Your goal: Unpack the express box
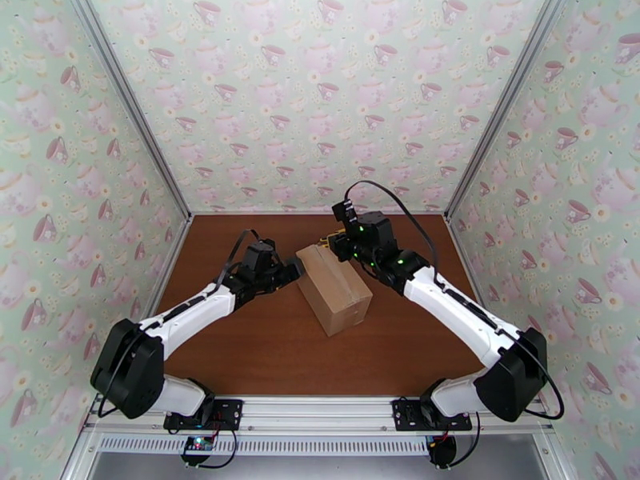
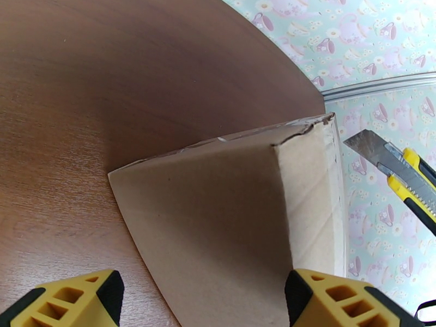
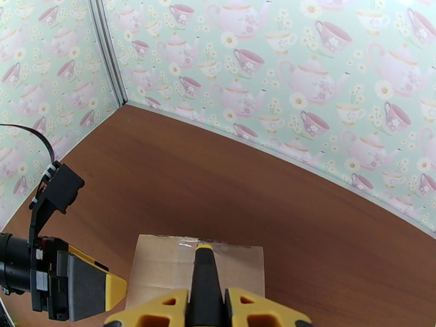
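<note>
One brown express box [image 1: 334, 288], one yellow-and-black utility knife [image 2: 406, 173], two robot arms, left arm [image 1: 192, 310] and right arm [image 1: 456, 306], two yellow left fingers [image 2: 71, 303], two yellow right fingers [image 3: 256, 314], one wooden surface [image 1: 264, 354].

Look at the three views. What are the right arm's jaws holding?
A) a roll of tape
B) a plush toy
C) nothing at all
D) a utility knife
D: the right arm's jaws are closed on a yellow-and-black utility knife, which has its blade out close to the cardboard box.
</note>
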